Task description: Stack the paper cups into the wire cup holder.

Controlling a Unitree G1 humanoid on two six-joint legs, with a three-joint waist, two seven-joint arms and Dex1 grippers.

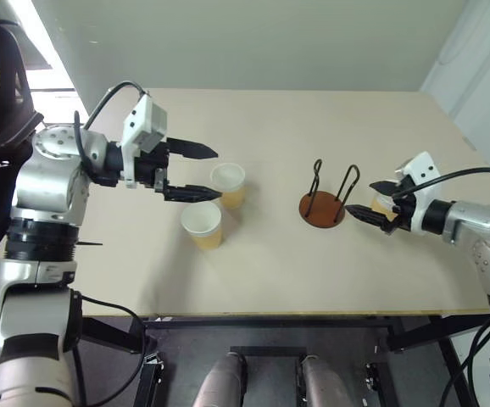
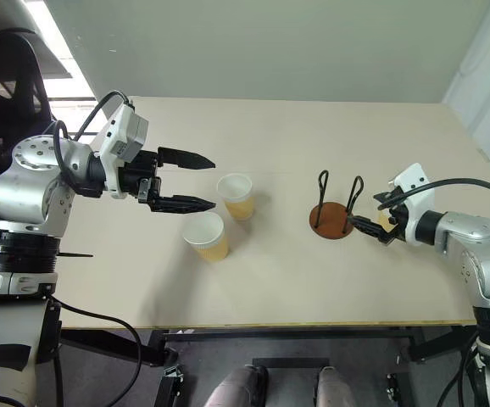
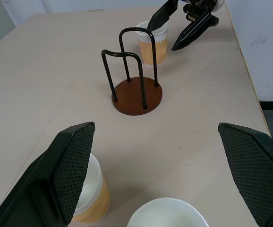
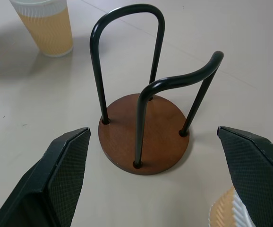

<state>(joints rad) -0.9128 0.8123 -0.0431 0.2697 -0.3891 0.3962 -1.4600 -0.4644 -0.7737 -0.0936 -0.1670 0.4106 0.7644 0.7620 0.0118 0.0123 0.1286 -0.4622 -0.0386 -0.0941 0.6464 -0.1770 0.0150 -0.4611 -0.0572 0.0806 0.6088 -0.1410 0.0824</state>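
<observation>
The beige table (image 1: pixel 313 254) carries 3 paper cups (image 1: pixel 203 225) (all upright) and the wire cup holder (image 1: pixel 322 208).

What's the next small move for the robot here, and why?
Probably move the right gripper to the wire cup holder and close on its wire. Both grippers are open and hold nothing, the wire cup holder stands empty, and the third cup sits by the right gripper.
</observation>
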